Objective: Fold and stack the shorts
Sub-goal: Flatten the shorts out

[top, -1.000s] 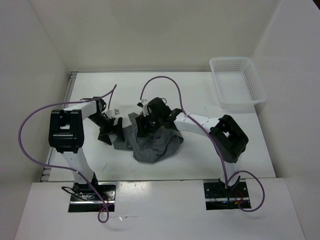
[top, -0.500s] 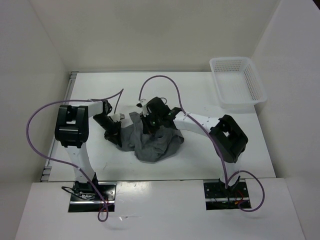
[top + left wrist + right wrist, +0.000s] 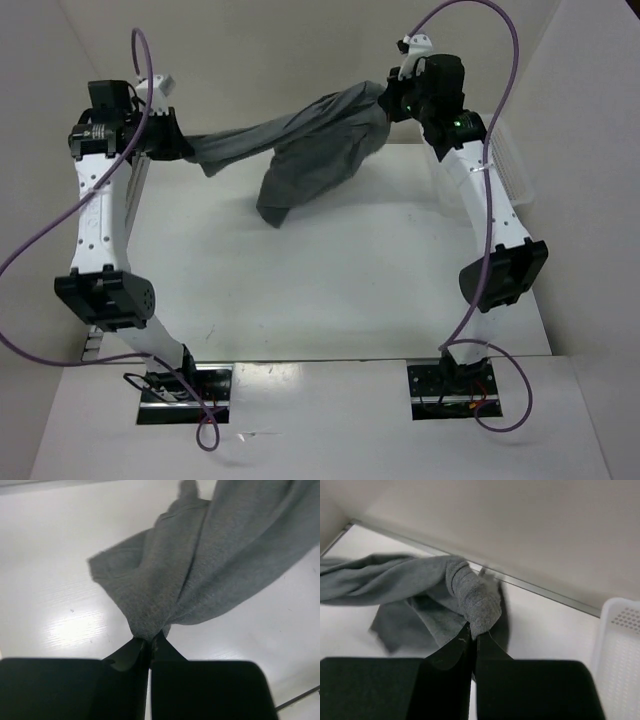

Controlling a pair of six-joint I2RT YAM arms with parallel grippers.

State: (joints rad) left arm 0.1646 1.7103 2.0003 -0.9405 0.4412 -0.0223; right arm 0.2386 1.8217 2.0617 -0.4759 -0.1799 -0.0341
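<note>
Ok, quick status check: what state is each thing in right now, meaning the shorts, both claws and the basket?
Shorts: unfolded, held in the air above the table and stretched between the two claws, with the middle sagging.
Left claw: shut, pinching one end of the shorts.
Right claw: shut, pinching the other end.
White basket: upright at the far right, partly hidden by the right arm.

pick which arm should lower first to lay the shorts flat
Right, probably: most of the shorts hang from the right claw, so lowering it lands the bulk; the left claw pinches a thin end.
</note>
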